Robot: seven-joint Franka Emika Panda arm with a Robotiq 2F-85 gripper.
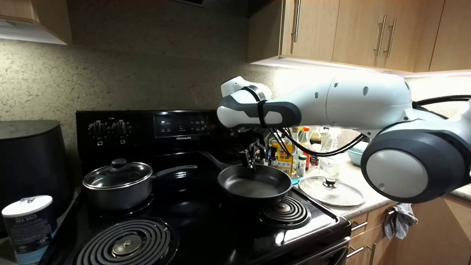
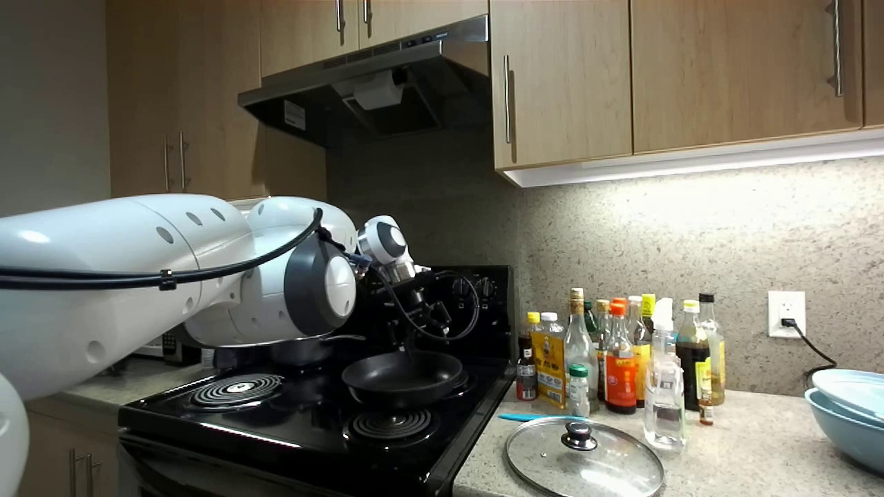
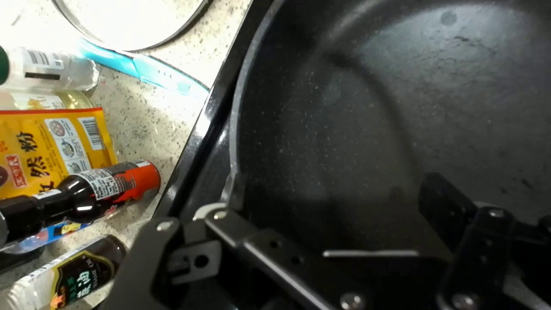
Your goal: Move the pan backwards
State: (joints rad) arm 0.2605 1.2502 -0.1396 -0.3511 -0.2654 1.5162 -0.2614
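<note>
In an exterior view, the shallow round black frying pan [image 1: 257, 186], handle [image 1: 213, 159] toward ten o'clock, lies at six from the spread-jawed black metal claw [image 1: 249, 163].

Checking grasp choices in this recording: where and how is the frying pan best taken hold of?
Probably by the right rim of the pan, from above, jaws astride it: the pan sits open side up, leaving that thin raised edge exposed, and the open gripper hangs there. The handle points back toward the control panel, so coming from that side looks more cramped.
</note>
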